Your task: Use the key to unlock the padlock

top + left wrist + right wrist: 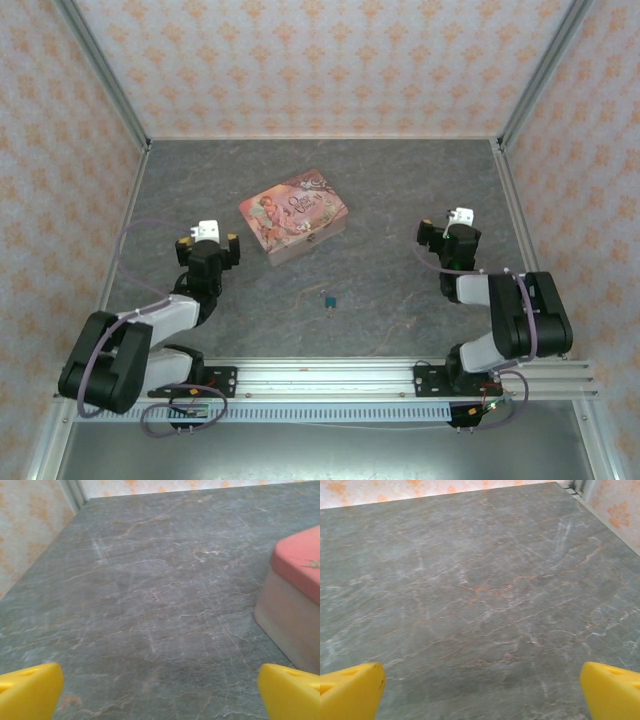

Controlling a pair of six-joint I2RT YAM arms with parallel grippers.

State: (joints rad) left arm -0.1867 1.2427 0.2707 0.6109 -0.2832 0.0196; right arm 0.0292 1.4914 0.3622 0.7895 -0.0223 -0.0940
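Jaws wide L+R, padlock btwn, untouched

No legible txt; script on pink tin lid too small to read.

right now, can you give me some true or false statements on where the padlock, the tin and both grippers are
1. The padlock lies on the table between the two arms, nearer their bases than the pink tin. True.
2. The left gripper is shut on the padlock. False: its jaws stand wide open over bare table and hold nothing.
3. A corner of the pink tin shows at the right edge of the left wrist view. True.
4. The padlock sits on top of the pink tin. False: it lies apart from the tin, on the table.
5. The right gripper is open with nothing between its fingers. True.
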